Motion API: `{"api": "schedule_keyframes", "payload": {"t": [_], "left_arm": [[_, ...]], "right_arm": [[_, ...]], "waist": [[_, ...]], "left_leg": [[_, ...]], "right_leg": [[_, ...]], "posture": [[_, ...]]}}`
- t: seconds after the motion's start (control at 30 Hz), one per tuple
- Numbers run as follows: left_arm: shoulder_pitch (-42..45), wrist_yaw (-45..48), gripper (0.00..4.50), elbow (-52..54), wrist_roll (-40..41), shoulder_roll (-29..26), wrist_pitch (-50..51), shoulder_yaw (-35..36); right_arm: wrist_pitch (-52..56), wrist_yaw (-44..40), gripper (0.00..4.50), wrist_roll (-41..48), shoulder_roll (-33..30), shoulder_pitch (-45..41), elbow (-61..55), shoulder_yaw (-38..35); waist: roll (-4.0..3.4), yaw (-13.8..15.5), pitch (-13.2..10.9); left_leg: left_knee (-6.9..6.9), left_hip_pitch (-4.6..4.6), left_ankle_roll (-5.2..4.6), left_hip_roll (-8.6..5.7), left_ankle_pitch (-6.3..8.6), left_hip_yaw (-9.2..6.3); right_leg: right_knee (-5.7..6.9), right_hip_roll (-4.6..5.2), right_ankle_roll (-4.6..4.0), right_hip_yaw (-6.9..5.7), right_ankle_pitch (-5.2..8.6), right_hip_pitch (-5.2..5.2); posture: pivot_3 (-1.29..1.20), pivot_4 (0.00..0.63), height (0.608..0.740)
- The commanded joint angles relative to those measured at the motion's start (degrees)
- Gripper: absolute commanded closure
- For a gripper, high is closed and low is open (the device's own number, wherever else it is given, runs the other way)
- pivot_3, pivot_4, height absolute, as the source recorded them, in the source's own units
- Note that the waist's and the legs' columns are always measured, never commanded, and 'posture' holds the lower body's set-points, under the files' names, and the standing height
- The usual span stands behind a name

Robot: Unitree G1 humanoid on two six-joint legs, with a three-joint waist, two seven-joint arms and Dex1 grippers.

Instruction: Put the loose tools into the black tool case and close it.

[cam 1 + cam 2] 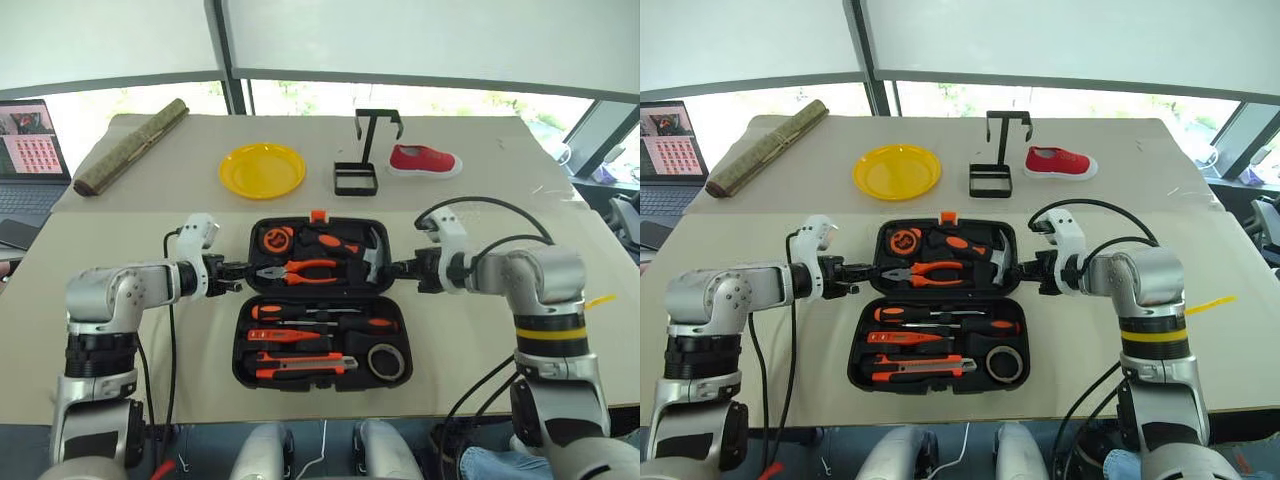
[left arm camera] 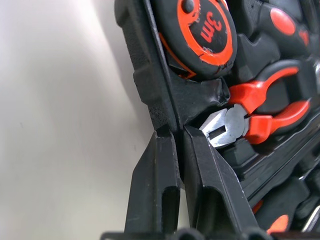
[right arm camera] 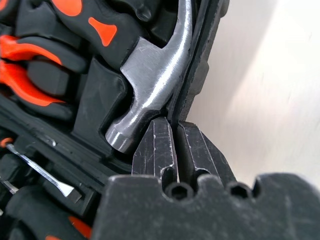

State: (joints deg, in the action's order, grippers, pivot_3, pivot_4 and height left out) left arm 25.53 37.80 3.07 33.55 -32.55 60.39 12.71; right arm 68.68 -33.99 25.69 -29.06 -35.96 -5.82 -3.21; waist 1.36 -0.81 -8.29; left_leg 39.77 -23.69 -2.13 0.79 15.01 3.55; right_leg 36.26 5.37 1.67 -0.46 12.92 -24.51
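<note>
Beige cloth covers the table (image 1: 120,250), which stands before a row of windows. Near the table's front edge, at its middle, the black tool case (image 1: 318,300) lies open with its orange latch (image 1: 319,215) on the far rim. Its far half holds a tape measure (image 1: 273,239), orange-handled pliers (image 1: 298,270) and a hammer (image 1: 372,257). Its near half holds two black-and-orange-handled screwdrivers (image 1: 330,318), a slim orange tester screwdriver (image 1: 285,336), an orange-and-black utility knife (image 1: 300,367) and a small grey tape roll (image 1: 385,361), all seated in their slots. The left gripper (image 1: 236,273) is at the left side of the far half, and the left wrist view shows its fingers (image 2: 155,190) pinched narrow on the case's rim beside the pliers' jaws. The right gripper (image 1: 396,268) is at the right side of the same half, its fingers (image 3: 156,150) likewise clamped on the rim next to the hammer's head. Toward the table's far edge sit a yellow plate (image 1: 262,170), a black wire stand (image 1: 364,160) and a red shoe (image 1: 424,160). A rolled mat (image 1: 130,146) lies at the far left corner, with a laptop (image 1: 30,150) just off the table's left edge.
</note>
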Motion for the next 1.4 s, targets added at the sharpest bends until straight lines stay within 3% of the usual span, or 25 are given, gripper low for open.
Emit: {"api": "schedule_keyframes", "payload": {"t": [0.03, 0.1, 0.3, 0.4, 0.5, 0.67, 0.7, 0.73, 0.77, 0.8, 0.9, 1.03, 1.1, 1.2, 1.23, 1.3, 1.4], "left_arm": [[-4.30, 9.79, 4.49, 5.08, 2.41, 0.41, -15.10, 4.74], [-8.63, 14.68, 4.49, 5.61, 2.41, 1.16, -23.77, 6.08], [-13.93, 20.97, 4.49, 3.46, -7.26, 0.24, -47.31, 1.04], [-16.66, 24.26, 4.49, 0.92, -13.64, -0.40, -62.58, -1.98], [-18.91, 26.93, 4.49, -2.45, -17.38, -1.45, -74.15, -3.92], [-24.09, 28.80, 4.49, -7.27, -19.73, -3.32, -87.44, -5.38], [-24.87, 29.19, 4.11, -7.76, -19.57, -3.90, -88.61, -5.63], [-25.29, 29.30, 3.70, -8.20, -19.31, -4.39, -89.59, -5.90], [-25.72, 29.46, 3.64, -8.68, -19.22, -4.96, -90.66, -6.08], [-26.00, 29.47, 3.05, -9.10, -19.12, -5.54, -91.32, -6.11], [-26.18, 29.38, 2.08, -10.09, -18.48, -6.69, -92.62, -6.21], [-24.38, 27.95, 0.62, -11.87, -16.87, -7.93, -87.49, -5.21], [-23.37, 28.03, 0.02, -12.76, -16.10, -8.53, -84.61, -5.37], [-21.64, 27.71, 0.00, -13.15, -15.14, -8.61, -80.24, -5.30], [-20.14, 27.33, 0.41, -13.22, -14.67, -8.40, -78.03, -5.42], [-16.66, 26.64, 0.77, -13.21, -14.30, -7.97, -73.49, -6.42], [-13.03, 26.67, 1.90, -12.57, -14.46, -7.46, -68.64, -8.27]], "right_arm": [[-17.06, -5.28, 4.50, -2.76, -3.94, 1.20, -6.80, 0.06], [-28.05, -7.87, 4.50, -6.71, -6.62, 3.75, -7.52, 2.18], [-52.08, -11.35, 4.50, -15.30, -10.80, 13.48, -6.02, 5.61], [-67.29, -9.98, 4.50, -20.91, -11.86, 20.42, -3.01, 5.92], [-75.42, -8.41, 4.50, -23.31, -11.80, 23.32, 0.34, 5.17], [-90.00, -4.77, 4.50, -27.28, -13.77, 27.30, 9.08, 2.60], [-91.60, -4.93, 3.74, -27.15, -14.14, 27.93, 9.44, 2.45], [-92.69, -4.96, 3.48, -27.06, -14.35, 28.27, 9.70, 2.46], [-93.80, -4.79, 3.29, -27.19, -14.65, 29.01, 9.44, 2.40], [-94.52, -4.81, 2.84, -27.16, -14.89, 29.92, 9.07, 2.23], [-95.62, -4.59, 1.88, -27.13, -15.19, 31.74, 8.50, 1.53], [-95.02, -3.65, 0.41, -26.45, -15.73, 35.67, 7.67, -1.17], [-93.00, -4.94, 0.00, -24.60, -16.32, 37.54, 6.18, -2.18], [-87.20, -8.15, 0.57, -19.50, -17.22, 40.67, 2.88, -3.55], [-84.33, -10.00, 1.05, -16.37, -17.98, 42.62, 0.72, -4.40], [-75.93, -14.22, 1.58, -9.50, -20.17, 47.34, -5.04, -5.90], [-68.69, -18.10, 2.63, -4.63, -23.20, 53.26, -12.55, -7.00]], "waist": [[0.00, 0.07, 0.00], [-0.01, 0.10, -0.01], [0.00, 0.88, -0.02], [0.00, 1.38, -0.02], [0.00, 1.37, -0.02], [-0.01, 1.53, -0.01], [0.00, 1.57, 0.00], [0.03, 1.55, 0.02], [0.04, 1.43, 0.04], [-0.02, 1.36, 0.05], [-0.02, 1.29, 0.05], [-0.04, 1.45, 0.06], [-0.04, 1.52, 0.06], [-0.04, 1.42, 0.06], [-0.04, 1.39, 0.06], [-0.04, 1.72, 0.06], [-0.02, 1.63, 0.07]], "left_leg": [[-0.01, -0.10, 0.01, 0.00, -0.01, 0.00], [-0.06, -0.16, 0.01, 0.00, -0.01, 0.04], [-0.01, -0.21, -0.23, 0.00, 0.15, 0.09], [0.00, -0.18, -0.28, -0.01, 0.18, 0.10], [0.02, -0.08, -0.29, 0.00, 0.18, 0.18], [0.01, 0.33, -0.32, 0.01, 0.20, 0.19], [0.01, 0.39, -0.33, 0.02, 0.21, 0.20], [0.02, 0.44, -0.34, 0.02, 0.21, 0.20], [0.01, 0.46, -0.34, 0.03, 0.21, 0.20], [0.00, 0.51, -0.34, 0.04, 0.22, 0.25], [-0.02, 0.50, -0.33, 0.13, 0.21, 0.34], [0.01, 0.61, -0.28, 0.15, 0.18, 0.32], [0.02, 0.60, -0.28, 0.13, 0.17, 0.32], [0.05, 0.57, -0.29, 0.13, 0.17, 0.32], [0.05, 0.58, -0.29, 0.14, 0.17, 0.31], [0.05, 0.54, -0.29, 0.13, 0.17, 0.25], [0.07, 0.55, -0.29, 0.14, 0.17, 0.19]], "right_leg": [[-0.03, 0.01, 0.00, -0.02, 0.00, -0.07], [-0.05, 0.04, 0.02, -0.04, -0.01, -0.11], [-0.28, 0.08, 0.13, -0.15, -0.06, 0.04], [-0.47, 0.09, 0.16, -0.16, -0.07, 0.13], [-0.51, 0.11, 0.17, -0.11, -0.08, 0.18], [-0.51, 0.17, 0.16, -0.11, -0.06, 0.51], [-0.51, 0.19, 0.17, -0.10, -0.06, 0.56], [-0.50, 0.20, 0.17, -0.10, -0.06, 0.61], [-0.50, 0.20, 0.17, -0.10, -0.06, 0.62], [-0.49, 0.20, 0.16, -0.07, -0.05, 0.66], [-0.34, 0.13, 0.10, 0.02, -0.02, 0.49], [-0.21, 0.09, 0.08, 0.04, -0.01, 0.58], [-0.21, 0.11, 0.10, 0.05, 0.00, 0.59], [-0.21, 0.10, 0.13, 0.05, 0.00, 0.58], [-0.21, 0.09, 0.12, 0.05, 0.00, 0.58], [-0.18, 0.09, 0.11, 0.01, 0.00, 0.57], [-0.20, 0.06, 0.11, -0.04, 0.00, 0.63]], "posture": [[0.00, 0.150, 0.740], [0.00, 0.150, 0.740], [0.00, 0.150, 0.740], [0.00, 0.150, 0.740], [0.00, 0.150, 0.740], [0.00, 0.150, 0.740], [0.00, 0.150, 0.740], [0.00, 0.150, 0.740], [0.00, 0.150, 0.740], [0.00, 0.150, 0.740], [0.00, 0.150, 0.740], [0.00, 0.150, 0.740], [0.00, 0.150, 0.740], [0.00, 0.150, 0.740], [0.00, 0.150, 0.740], [0.00, 0.150, 0.740], [0.00, 0.150, 0.740]]}}
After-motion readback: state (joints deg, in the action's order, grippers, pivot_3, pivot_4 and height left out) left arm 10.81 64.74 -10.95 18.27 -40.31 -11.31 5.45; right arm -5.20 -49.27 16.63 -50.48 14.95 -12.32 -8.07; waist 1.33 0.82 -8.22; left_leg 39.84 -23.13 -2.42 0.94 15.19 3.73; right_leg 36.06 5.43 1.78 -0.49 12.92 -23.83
